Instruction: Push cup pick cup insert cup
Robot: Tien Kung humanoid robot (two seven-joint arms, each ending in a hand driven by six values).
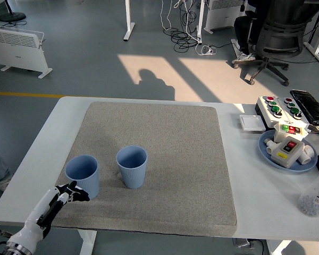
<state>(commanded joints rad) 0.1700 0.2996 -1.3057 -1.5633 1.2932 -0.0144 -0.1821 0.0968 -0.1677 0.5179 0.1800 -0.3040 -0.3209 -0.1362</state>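
Cups: two blue ones stand upright, mouths up, on the grey mat (165, 159); the left cup (83, 176) sits near the mat's front-left corner, the right cup (132, 167) just beside it with a clear gap between them.
Why so placed: side by side and open-topped, they look set up for one to be nudged, lifted and dropped into the other; my guess is the left cup gets the push first, being nearest the arm.
Left hand (70, 192): low over the mat's front-left edge, at the foot of the left cup, touching it or nearly so, I can't say which.
Pose: forearm comes in from the bottom-left corner, angled up and to the right, the hand pointing at the cup's base.
Fingers: loosely bent, holding nothing.
Right arm: not to be seen.
Table (244, 175): white; at its right end sit a button box (279, 108) and a blue dish (287, 151) of parts, well apart from the cups.
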